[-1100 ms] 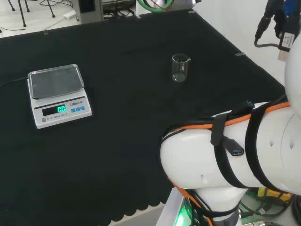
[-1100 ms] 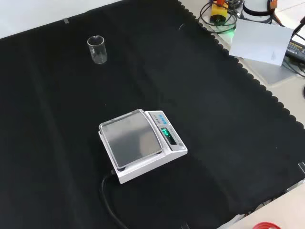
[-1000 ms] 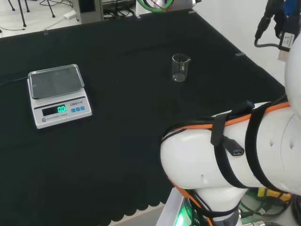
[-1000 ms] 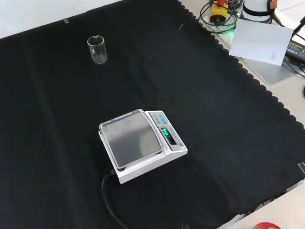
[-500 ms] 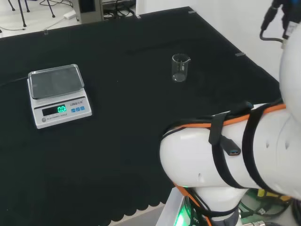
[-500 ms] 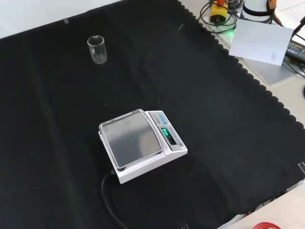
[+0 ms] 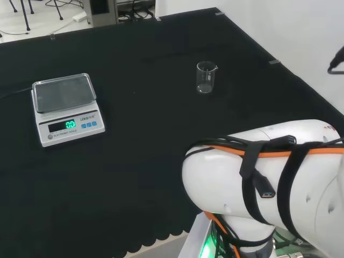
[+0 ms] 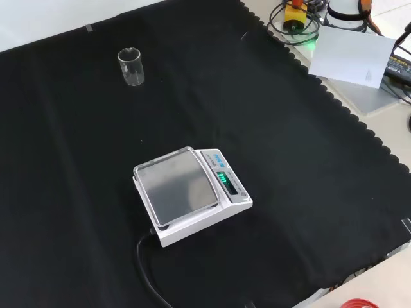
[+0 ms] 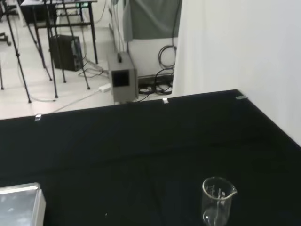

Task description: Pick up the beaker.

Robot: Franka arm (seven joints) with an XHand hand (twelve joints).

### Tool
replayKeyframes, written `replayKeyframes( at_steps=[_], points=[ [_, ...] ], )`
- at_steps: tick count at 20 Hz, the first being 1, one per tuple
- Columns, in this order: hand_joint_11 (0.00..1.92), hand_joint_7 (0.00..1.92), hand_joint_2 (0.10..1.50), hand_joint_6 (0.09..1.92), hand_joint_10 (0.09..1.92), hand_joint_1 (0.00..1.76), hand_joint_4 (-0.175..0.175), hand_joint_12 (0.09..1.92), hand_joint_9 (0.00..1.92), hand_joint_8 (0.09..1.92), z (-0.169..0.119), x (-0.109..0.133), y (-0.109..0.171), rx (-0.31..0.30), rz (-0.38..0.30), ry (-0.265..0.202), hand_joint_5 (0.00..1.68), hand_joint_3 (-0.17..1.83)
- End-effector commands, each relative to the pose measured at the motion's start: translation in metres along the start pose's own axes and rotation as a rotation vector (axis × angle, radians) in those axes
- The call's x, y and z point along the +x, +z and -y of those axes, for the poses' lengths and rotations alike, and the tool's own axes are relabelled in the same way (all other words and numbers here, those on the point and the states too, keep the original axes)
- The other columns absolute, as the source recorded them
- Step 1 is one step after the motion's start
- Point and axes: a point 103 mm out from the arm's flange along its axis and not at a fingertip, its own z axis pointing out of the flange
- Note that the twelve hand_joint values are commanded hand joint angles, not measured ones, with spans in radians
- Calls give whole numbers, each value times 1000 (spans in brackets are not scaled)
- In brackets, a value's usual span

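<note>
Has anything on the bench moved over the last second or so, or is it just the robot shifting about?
Only the arm moved: in the head view its big white link has swung lower and turned, and the cables seen at the upper right earlier have mostly left the picture. Nothing was taken hold of or let go. The beaker stands upright in the same spot on the black cloth, and the scale has not shifted.

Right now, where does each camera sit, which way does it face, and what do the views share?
Head view: behind and above the arm's base, looking over the white arm link at the cloth.
Front view: opposite the arm, looking down on the scale and beaker.
Wrist view: at the wrist, facing across the bench toward the room beyond.
Shared: all three views show the upright beaker and the scale.
</note>
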Motion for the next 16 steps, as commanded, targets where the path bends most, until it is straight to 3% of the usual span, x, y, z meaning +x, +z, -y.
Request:
replayKeyframes(
  at_steps=[1, 7, 16],
  points=[
    [0, 104, 713, 87, 830, 486, 78, 1578, 262, 609, -85, -35, 143, 171, -1, 124, 116, 54],
    [0, 98, 712, 87, 829, 492, 80, 1574, 252, 613, -128, -70, 186, 220, 5, 136, 104, 52],
    [0, 93, 713, 87, 830, 496, 81, 1568, 240, 618, -162, -110, 236, 268, 32, 187, 99, 50]
  ],
)
